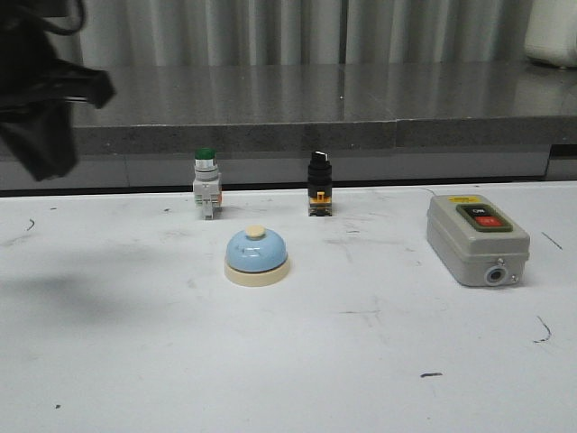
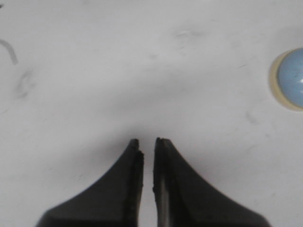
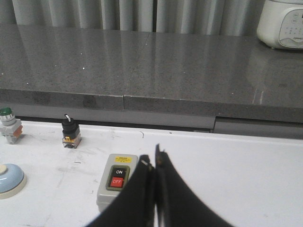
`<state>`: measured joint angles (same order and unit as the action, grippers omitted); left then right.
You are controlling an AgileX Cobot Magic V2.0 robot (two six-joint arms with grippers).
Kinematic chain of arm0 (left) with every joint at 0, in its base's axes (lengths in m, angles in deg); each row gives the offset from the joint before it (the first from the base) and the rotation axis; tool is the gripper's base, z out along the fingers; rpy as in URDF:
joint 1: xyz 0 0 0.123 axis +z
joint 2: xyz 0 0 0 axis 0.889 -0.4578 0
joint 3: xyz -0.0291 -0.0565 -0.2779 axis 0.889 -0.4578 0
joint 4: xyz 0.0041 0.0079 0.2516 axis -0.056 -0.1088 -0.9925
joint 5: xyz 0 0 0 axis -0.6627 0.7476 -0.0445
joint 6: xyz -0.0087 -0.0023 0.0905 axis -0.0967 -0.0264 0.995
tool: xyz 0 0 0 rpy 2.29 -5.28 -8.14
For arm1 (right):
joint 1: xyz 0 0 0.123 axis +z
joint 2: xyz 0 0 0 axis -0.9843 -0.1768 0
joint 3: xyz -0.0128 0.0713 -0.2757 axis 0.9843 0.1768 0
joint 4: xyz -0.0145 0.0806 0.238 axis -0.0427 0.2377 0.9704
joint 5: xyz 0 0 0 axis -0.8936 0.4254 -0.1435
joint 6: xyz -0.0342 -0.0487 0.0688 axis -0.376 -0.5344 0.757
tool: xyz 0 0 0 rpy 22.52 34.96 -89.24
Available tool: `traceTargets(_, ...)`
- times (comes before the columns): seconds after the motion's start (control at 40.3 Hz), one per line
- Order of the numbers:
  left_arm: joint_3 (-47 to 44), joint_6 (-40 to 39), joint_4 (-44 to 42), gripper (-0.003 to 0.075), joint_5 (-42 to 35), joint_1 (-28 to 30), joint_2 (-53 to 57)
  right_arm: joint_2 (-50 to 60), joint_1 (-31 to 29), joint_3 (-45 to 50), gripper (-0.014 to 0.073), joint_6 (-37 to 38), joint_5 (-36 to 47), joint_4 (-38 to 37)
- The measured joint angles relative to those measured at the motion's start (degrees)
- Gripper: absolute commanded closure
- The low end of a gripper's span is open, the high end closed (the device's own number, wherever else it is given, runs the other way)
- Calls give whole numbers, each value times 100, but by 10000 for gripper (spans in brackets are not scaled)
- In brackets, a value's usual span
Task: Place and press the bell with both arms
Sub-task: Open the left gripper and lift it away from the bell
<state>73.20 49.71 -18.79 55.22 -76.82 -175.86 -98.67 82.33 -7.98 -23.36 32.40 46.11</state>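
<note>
Well apart, bell [image 2: 291,78] beside the closed, empty left tool [image 2: 147,142].

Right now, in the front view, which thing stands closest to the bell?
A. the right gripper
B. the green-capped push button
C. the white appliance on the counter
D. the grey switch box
B. The green-capped push button stands just behind the bell, slightly to its left; the grey switch box lies far off to the right, and the white appliance sits back on the counter.
</note>
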Motion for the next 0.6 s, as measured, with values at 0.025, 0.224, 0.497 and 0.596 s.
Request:
traceTargets(0.025,-148,0,0,740,-54,98,140,0,0,0,652,0,0,0)
traceTargets(0.224,-1491,0,21,740,-600,749,1574,0,0,0,652,0,0,0)
traceTargets(0.497,-3152,0,195,740,-2197,830,4065,0,0,0,652,0,-5,0)
traceTargets(0.596,-3618,0,217,740,-2678,830,4944,0,0,0,652,0,-5,0)
